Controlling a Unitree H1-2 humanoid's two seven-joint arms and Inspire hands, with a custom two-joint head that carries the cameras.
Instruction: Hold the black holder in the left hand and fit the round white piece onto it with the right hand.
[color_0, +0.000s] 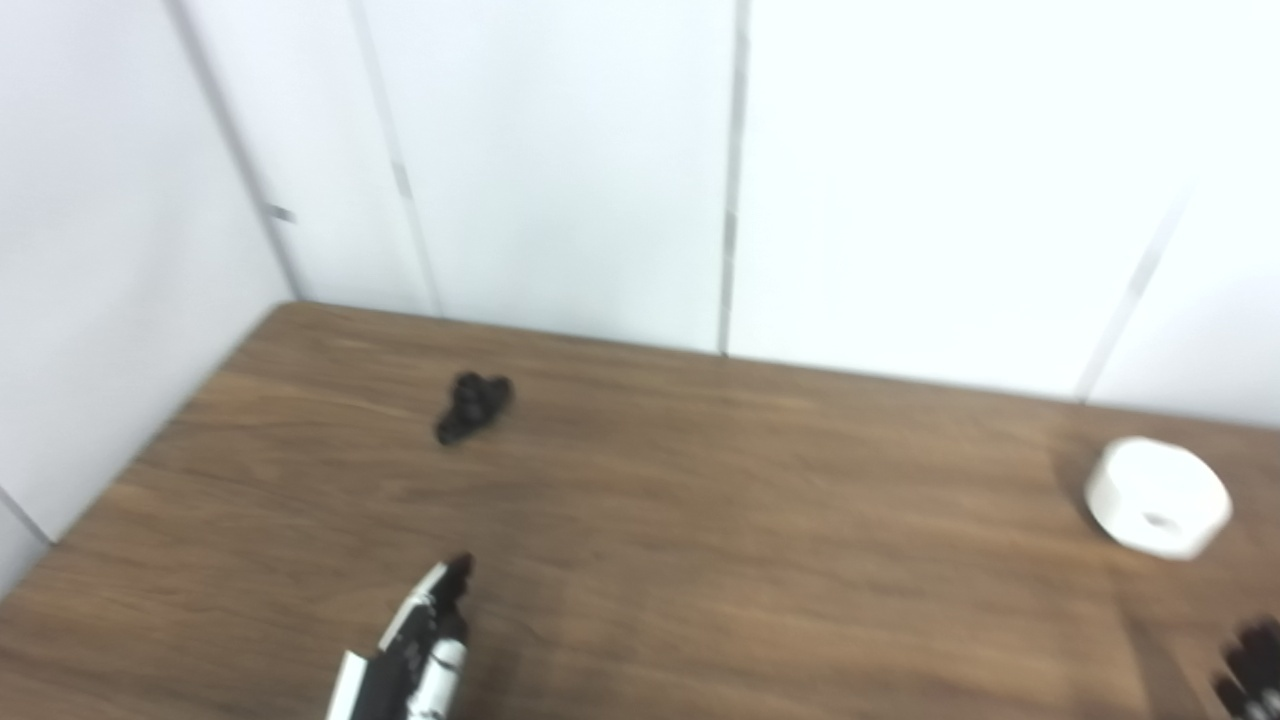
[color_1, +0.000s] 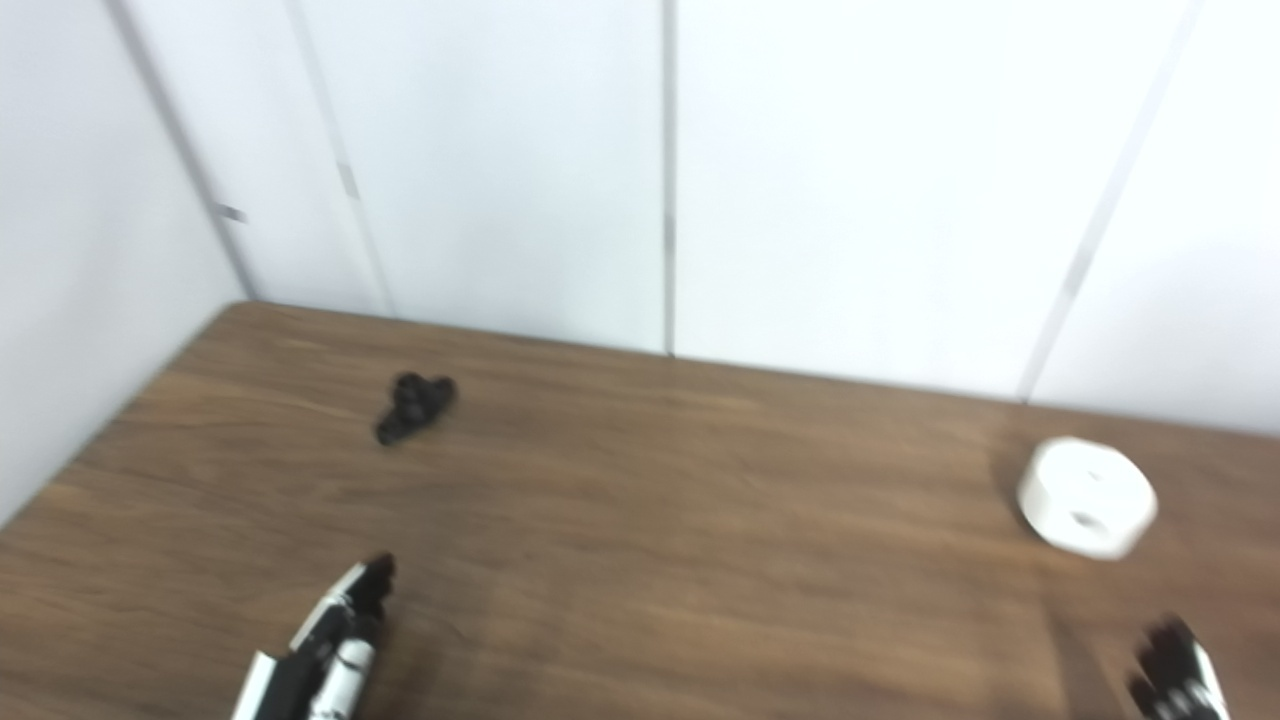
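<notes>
Left robot hand (color_0: 415, 650) holds nothing, grip unclear; reach straight for the holder (color_0: 472, 405) well ahead on the table (color_0: 700, 520); the right robot hand (color_1: 1175, 675), barely showing, waits near the white piece (color_1: 1087, 497).

Holder (color_0: 472, 406) far left of piece (color_0: 1158, 496)

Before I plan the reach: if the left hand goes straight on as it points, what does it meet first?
Probably the back wall: the left hand points right of the black holder and above it, though blur leaves alignment uncertain.
</notes>
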